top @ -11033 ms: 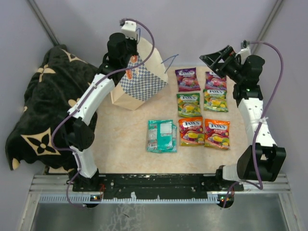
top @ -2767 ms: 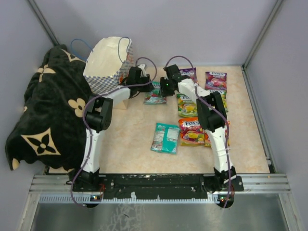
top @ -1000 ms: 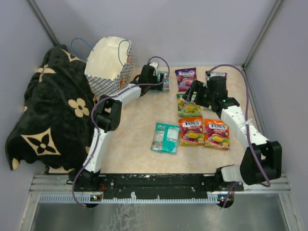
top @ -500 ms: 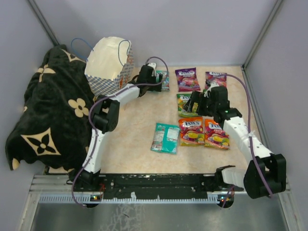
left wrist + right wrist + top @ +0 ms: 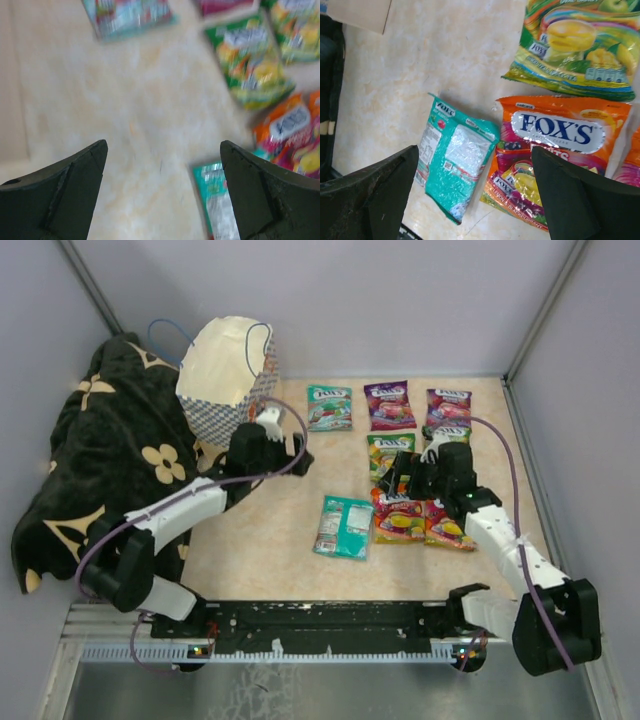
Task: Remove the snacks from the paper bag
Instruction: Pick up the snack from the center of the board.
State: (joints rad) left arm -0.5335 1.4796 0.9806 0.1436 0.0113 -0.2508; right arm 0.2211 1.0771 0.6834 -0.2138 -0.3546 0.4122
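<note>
At 10 o'clock, against the black blanket (image 5: 90, 470), the paper bag (image 5: 228, 375) stands upright, its cream mouth pointing up; toward 5 o'clock from it the left gripper (image 5: 290, 452) hangs with jaws spread wide, empty. From 12 to 3 o'clock the snacks (image 5: 389, 405) lie flat outside the bag, long axes running 12-to-6 and logos toward 12, with one teal packet (image 5: 345, 525) back-up near centre. At 3 o'clock the right gripper (image 5: 400, 478), likewise released and empty, hovers above an orange packet (image 5: 398, 520).

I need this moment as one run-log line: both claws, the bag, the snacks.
left claw: open, empty | right claw: open, empty | paper bag: mouth up, no packet visible inside | snacks: flat on table
</note>
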